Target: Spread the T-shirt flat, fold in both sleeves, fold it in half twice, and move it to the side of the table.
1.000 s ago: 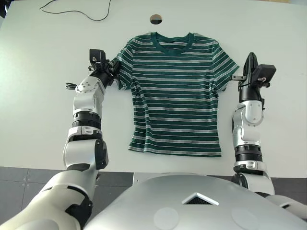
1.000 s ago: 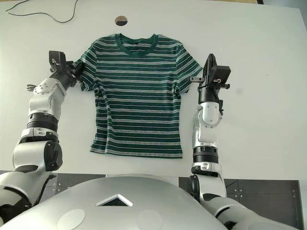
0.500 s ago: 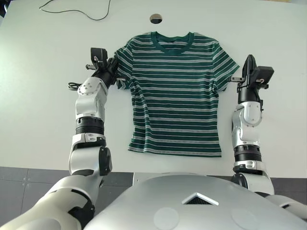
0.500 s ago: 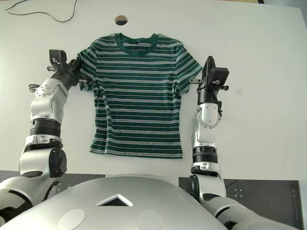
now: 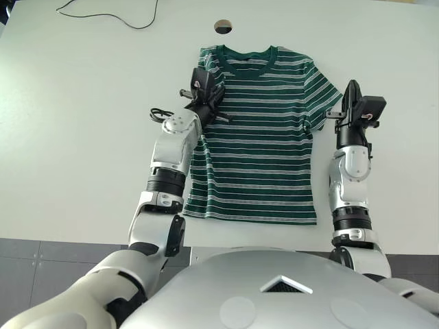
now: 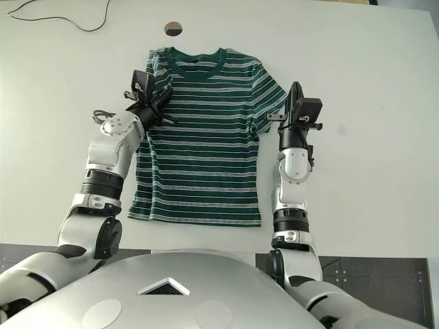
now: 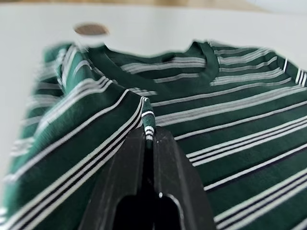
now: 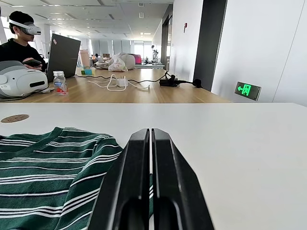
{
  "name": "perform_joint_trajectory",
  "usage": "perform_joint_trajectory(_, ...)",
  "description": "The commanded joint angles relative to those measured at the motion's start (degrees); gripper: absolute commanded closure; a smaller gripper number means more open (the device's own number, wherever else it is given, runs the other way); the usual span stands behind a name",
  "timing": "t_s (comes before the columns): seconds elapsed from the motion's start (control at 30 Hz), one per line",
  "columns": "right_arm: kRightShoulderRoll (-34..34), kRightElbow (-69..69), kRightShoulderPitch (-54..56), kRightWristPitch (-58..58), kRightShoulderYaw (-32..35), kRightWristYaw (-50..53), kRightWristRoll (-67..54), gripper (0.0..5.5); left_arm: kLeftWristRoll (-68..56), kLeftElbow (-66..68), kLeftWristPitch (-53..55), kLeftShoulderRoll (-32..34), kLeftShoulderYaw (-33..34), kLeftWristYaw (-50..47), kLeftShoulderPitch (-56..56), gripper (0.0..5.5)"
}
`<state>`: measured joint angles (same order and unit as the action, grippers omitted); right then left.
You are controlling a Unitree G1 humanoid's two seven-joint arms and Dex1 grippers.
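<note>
A dark green T-shirt [image 5: 264, 151] with white stripes lies front up on the white table [image 5: 68, 137], collar at the far side. My left gripper [image 5: 208, 97] is over the shirt's upper left chest, shut on the hem of the left sleeve [image 7: 148, 115], which is drawn inward over the body. My right gripper [image 5: 341, 113] sits at the outer edge of the right sleeve [image 5: 322, 92], which lies flat; its fingers [image 8: 136, 158] are pressed together with striped cloth [image 8: 53, 177] at them.
A round hole [image 5: 222, 26] in the table lies just beyond the collar, and a thin black cable [image 5: 103, 15] curls at the far left. Bare table spreads wide on both sides of the shirt. The near table edge [image 5: 55, 240] runs just below the hem.
My left gripper has swung right from the shirt's left edge onto the chest, carrying the left sleeve over the body. The right gripper has only edged slightly inward.
</note>
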<state>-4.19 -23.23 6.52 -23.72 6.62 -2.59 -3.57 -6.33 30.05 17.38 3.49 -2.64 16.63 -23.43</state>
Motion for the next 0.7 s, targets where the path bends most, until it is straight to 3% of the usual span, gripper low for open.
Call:
perform_joint_trajectory(0.03, 0.28, 0.1, 1.37, 0.04, -0.24, -0.01, 0.06, 5.4, 1.14, 5.38, -2.75, -0.31, 0.48, -1.39, -2.14, 5.19)
perform_joint_trajectory(0.2, 0.01, -0.25, 2.55, 0.95, 0.14, -0.59, -0.81, 5.4, 0.97, 6.38, -5.26, -0.43, 0.58, -0.84, -1.49, 4.46)
perform_joint_trajectory(0.37, -0.86, -0.7, 5.39, 5.08, 0.98, -3.43, -4.01, 5.4, -0.67, -2.02, -6.44, -0.44, 0.83, 1.0, 2.35, 3.75)
perform_joint_trajectory(0.47, -1.62, -0.68, 6.19, 8.15, 1.58, -4.97, -5.46, 5.4, -2.74, -10.91, -6.64, -0.51, 1.15, 2.72, 5.09, 3.75)
perform_joint_trajectory(0.7, -2.76, -1.31, 6.69, 13.08, 1.78, -6.46, -5.52, 4.29, -7.37, -25.27, -6.12, -0.2, 4.12, 2.75, 8.7, 3.71)
